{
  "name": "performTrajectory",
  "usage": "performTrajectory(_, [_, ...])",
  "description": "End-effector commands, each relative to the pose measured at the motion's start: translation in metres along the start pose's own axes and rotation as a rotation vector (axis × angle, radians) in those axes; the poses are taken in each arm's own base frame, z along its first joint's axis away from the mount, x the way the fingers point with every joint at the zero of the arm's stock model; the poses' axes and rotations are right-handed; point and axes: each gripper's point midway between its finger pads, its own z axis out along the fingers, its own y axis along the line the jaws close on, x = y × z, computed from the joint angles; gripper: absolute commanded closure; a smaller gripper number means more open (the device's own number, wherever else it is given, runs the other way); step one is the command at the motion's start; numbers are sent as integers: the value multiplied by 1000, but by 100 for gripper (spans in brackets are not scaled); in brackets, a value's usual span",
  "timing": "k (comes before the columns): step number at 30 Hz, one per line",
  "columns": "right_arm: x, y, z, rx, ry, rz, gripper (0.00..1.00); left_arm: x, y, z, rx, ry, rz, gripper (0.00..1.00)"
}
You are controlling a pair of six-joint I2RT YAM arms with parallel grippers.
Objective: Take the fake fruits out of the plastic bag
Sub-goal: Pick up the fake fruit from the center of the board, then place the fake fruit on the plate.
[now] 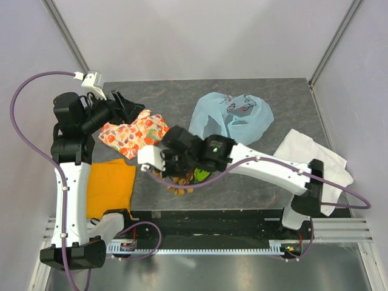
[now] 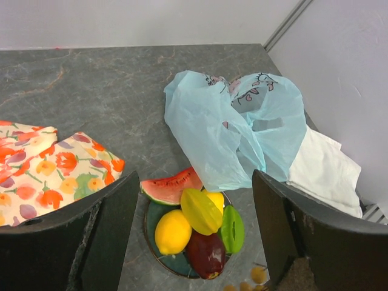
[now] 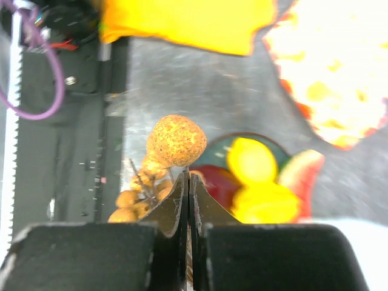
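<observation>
Two end effectors: your right end effector point(image 3: 188, 180) clamps the grape bunch point(image 3: 176, 140) just beside the plate point(image 2: 151, 218) holding other fruits point(image 2: 200, 209); left end effector point(image 1: 132, 106) gapes wide; plastic bag point(image 2: 242, 133) lies on worktop point(image 2: 121, 91).

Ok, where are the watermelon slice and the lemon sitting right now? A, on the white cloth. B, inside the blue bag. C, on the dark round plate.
C: the left wrist view shows the watermelon slice, lemon and dark red fruit piled on the dark plate, outside the blue bag.
</observation>
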Motion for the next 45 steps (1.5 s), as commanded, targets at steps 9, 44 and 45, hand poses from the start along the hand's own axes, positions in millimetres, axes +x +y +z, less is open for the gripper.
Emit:
performTrajectory(9, [26, -105, -41, 209, -26, 150, 100, -33, -4, 11, 45, -57, 13, 18])
performTrajectory(44, [125, -93, -10, 270, 216, 380, 59, -28, 4, 6, 34, -66, -22, 19])
performTrajectory(45, [126, -94, -9, 271, 218, 380, 57, -28, 5, 6, 32, -66, -23, 19])
